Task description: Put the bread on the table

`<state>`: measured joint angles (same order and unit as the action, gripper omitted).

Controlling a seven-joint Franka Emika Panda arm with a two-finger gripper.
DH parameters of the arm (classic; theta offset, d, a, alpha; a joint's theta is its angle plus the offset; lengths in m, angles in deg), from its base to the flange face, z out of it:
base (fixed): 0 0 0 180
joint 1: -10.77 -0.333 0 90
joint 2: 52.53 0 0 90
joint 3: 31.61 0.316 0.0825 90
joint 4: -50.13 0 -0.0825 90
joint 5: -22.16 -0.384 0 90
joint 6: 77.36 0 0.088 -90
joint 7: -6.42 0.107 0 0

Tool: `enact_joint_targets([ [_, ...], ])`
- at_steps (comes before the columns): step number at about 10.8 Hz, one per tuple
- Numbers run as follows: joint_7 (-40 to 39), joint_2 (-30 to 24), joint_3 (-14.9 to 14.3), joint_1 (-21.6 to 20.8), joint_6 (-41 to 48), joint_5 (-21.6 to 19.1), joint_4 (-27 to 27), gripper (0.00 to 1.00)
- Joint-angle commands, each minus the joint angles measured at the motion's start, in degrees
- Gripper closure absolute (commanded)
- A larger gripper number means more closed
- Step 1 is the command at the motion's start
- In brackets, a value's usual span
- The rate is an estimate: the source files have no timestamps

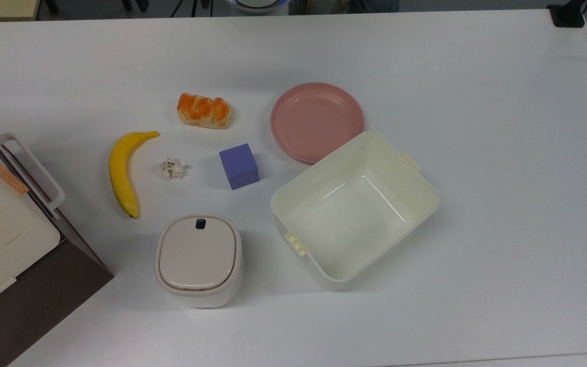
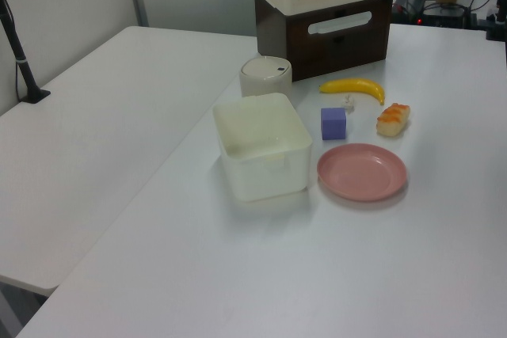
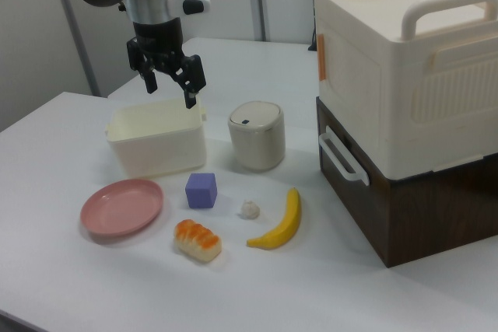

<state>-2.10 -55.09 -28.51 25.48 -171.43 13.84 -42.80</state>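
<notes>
The small oblong orange-brown bread loaf (image 1: pixel 204 110) lies directly on the large white smooth surface (image 1: pixel 502 153), a little apart from the purple cube (image 1: pixel 239 166). In the top view the round pink plate (image 1: pixel 317 121) sits up and to the right of that cube. In the right view the black two-finger end effector (image 3: pixel 169 84) hangs spread and empty, high above the table.

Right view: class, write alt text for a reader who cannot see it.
A robot gripper hangs open high in front of a cream bin. In front, on the white table, lie a bread loaf, pink plate, purple cube and banana.
</notes>
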Motion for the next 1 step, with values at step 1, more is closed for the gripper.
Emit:
enact_joint_targets([
  [1,1.0,-0.6,-0.4,-0.3,0.6,-0.6,-0.9,0.00],
])
